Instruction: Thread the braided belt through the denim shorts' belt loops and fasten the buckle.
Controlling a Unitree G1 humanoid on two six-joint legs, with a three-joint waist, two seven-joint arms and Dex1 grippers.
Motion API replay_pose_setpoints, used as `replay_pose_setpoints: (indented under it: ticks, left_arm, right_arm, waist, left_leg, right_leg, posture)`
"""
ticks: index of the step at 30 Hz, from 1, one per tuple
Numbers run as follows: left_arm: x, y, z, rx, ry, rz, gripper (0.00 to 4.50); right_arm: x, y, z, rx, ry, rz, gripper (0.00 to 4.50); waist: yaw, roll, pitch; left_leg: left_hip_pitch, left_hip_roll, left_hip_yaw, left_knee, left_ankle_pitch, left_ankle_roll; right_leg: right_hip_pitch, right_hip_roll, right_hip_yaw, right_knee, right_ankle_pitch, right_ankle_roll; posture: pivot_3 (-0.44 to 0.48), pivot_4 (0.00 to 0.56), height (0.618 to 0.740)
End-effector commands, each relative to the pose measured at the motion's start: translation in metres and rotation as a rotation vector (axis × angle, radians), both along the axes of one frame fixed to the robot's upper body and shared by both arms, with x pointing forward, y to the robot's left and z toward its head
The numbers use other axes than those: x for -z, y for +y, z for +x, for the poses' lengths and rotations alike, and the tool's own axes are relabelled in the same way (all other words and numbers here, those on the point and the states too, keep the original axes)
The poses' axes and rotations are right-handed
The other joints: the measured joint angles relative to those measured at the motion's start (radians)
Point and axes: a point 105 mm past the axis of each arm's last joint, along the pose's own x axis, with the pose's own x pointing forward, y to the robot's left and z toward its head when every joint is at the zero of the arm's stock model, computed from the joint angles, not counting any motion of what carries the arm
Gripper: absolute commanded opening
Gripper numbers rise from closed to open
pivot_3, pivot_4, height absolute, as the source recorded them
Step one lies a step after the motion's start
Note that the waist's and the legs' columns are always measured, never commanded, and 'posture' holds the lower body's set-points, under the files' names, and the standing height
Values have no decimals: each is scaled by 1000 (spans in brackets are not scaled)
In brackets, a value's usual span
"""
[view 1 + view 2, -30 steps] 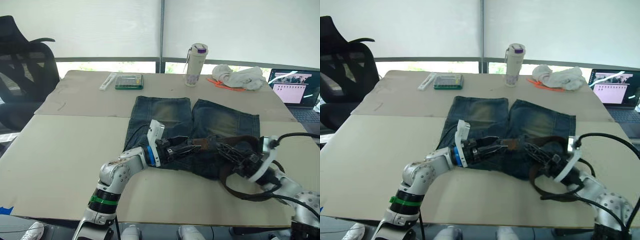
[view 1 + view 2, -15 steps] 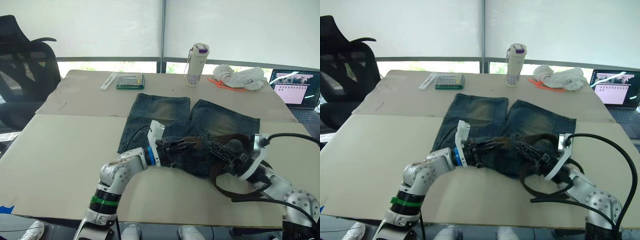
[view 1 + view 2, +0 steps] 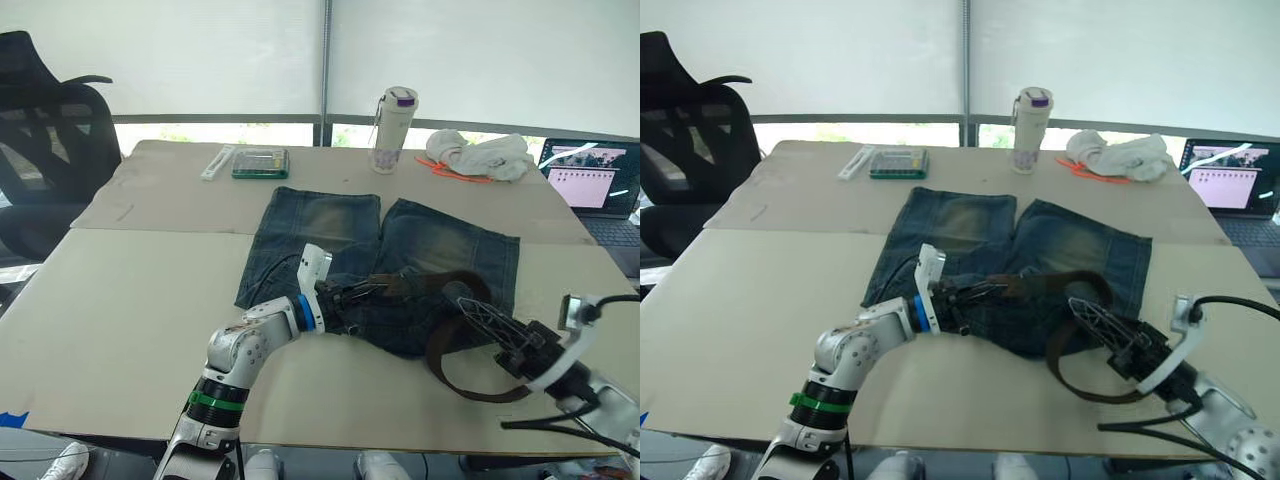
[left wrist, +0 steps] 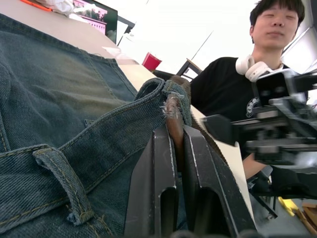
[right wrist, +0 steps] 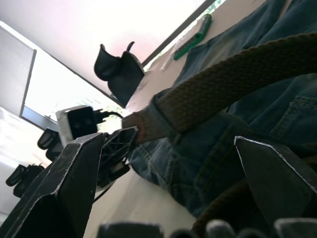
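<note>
Brown braided belt (image 3: pixel 425 283) pinched in my left claw (image 3: pixel 362 295) at the waistband of the denim shorts (image 3: pixel 345 225).

My left fingers (image 4: pixel 159 163) press together on the belt's end, just past a belt loop (image 4: pixel 62 181); my right claw (image 3: pixel 495 328) hangs spread beside the shorts, over the belt's slack loop. I judge a tug could drag the waistband and bunch it, hiding loops. No containers matter here; a bottle (image 3: pixel 393 129) stands beyond the shorts.
</note>
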Motion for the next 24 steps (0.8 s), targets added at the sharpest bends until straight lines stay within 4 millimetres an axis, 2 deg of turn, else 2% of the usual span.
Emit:
replay_pose_setpoints:
  ticks: [1,4,6,9,12,15,19,24]
  left_arm:
    - [-11,-5,0,9,-51,-17,0]
    - [-12,-7,1,11,-54,-21,0]
    - [-14,-8,1,12,-60,-28,0]
    - [-16,-10,1,12,-66,-34,0]
    - [-16,-8,2,3,-70,-35,0]
    - [-15,-4,4,-16,-68,-31,0]
    - [-12,0,6,-31,-66,-21,0]
    - [-10,4,9,-53,-67,-11,0]
  right_arm:
    - [-9,46,-13,-164,-55,-102,4448]
    - [4,69,-2,-148,-58,-202,4448]
    - [18,78,14,-76,-47,-262,4448]
    - [40,81,32,23,-19,-362,4448]
    - [45,63,55,196,-52,-435,4448]
    - [27,29,73,411,-116,-366,4448]
    - [9,10,72,485,-152,-208,4448]
    - [10,-18,72,608,-72,-43,4448]
  waist:
    - [-3,0,0]
    - [-1,0,0]
    - [4,0,0]
    - [9,0,0]
    - [11,0,0]
    - [10,0,0]
    - [10,0,0]
    - [9,1,0]
  left_leg:
    - [0,0,0,0,0,0]
    - [0,1,-1,0,0,0]
    - [0,0,-1,0,0,0]
    - [-1,0,0,0,0,0]
    - [-2,-1,0,0,0,0]
    - [-2,-1,0,0,0,0]
    - [-2,-1,-1,0,0,0]
    - [-2,-1,-1,0,0,0]
  right_leg:
    - [0,0,0,0,-1,1]
    - [0,1,0,0,-2,3]
    - [0,1,0,-1,-2,3]
    - [-1,0,0,-1,-1,2]
    - [-1,-1,0,-2,0,0]
    - [-1,-1,0,-2,0,0]
    - [-1,-1,-1,-2,0,0]
    - [-1,-1,-1,-1,1,0]
  posture:
    - [0,150,737]
    - [0,150,737]
    - [0,150,737]
    - [0,150,737]
    - [0,150,737]
    - [0,150,737]
    - [0,150,737]
    - [0,150,737]
